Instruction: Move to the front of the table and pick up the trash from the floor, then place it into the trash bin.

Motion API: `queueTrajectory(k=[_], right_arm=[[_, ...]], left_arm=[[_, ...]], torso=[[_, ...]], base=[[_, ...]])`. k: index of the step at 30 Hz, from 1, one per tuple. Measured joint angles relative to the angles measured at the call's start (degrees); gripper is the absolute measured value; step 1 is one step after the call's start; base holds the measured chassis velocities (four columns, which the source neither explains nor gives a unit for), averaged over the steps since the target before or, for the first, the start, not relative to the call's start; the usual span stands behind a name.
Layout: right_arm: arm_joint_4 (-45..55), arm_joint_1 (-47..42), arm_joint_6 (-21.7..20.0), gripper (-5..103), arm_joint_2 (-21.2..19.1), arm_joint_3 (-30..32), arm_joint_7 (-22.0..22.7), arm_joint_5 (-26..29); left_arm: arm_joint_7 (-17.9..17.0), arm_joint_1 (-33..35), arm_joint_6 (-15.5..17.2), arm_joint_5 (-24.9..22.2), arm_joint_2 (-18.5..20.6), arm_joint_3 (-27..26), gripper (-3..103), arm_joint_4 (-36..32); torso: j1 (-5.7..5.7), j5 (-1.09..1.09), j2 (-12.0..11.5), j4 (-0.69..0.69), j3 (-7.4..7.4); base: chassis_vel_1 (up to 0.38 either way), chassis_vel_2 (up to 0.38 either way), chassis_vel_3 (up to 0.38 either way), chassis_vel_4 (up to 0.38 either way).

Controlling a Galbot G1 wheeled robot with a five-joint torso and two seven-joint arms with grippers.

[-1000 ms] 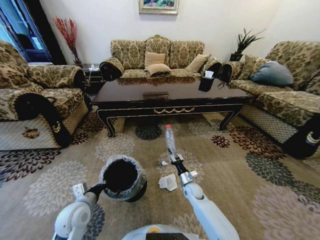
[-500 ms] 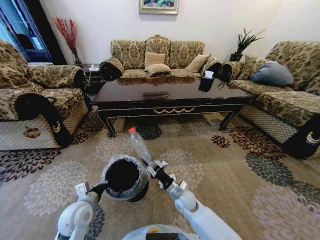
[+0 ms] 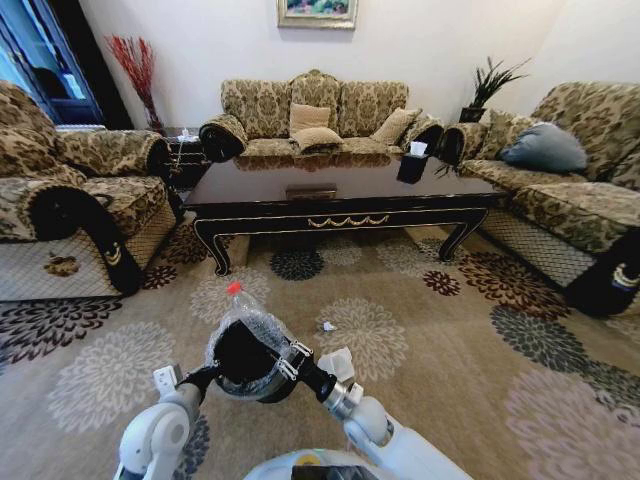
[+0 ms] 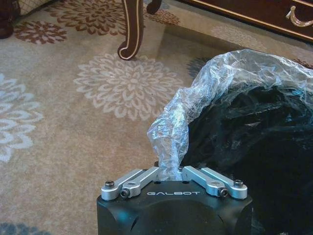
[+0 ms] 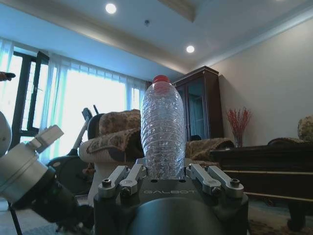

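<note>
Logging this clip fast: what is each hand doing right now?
Left hand: closed on the liner of the trash bin.
Right hand: closed on the bottle, which is over the bin's mouth.

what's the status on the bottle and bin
Right gripper shut on bottle, over bin. Left gripper pinching bin liner. Crumpled paper on floor.

Home living rm: ornate sofas [image 3: 315, 115] round dark coffee table [image 3: 340, 185], floral carpet [image 3: 450, 330], framed pic [image 3: 317, 12], plant [image 3: 490, 85].
</note>
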Motion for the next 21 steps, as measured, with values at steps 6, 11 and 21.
queueTrajectory(k=[6, 11, 21], right_arm=[[-1.6, 1.7, 0.2, 30, 2.4, -1.1, 0.1, -0.1], [-3.7, 2.4, 1.1, 30, 3.5, -1.6, -0.1, -1.3], [-5.7, 2.1, 2.4, 29, 4.2, -1.7, 0.2, -3.3]], left_arm=[[-0.1, 0.0, 0.0, -0.2, -0.8, 0.6, 2, -0.7], [-0.1, -0.1, 0.0, -0.3, -1.0, 0.8, 2, -0.7], [-0.1, -0.5, 0.0, -0.5, -0.8, 0.8, 2, -0.1]], torso=[[0.00, 0.00, 0.0, 0.01, 0.00], [0.00, 0.00, 0.0, 0.01, 0.00], [0.00, 0.00, 0.0, 0.00, 0.00]], base=[[0.000, 0.000, 0.000, 0.000], [0.000, 0.000, 0.000, 0.000], [0.000, 0.000, 0.000, 0.000]])
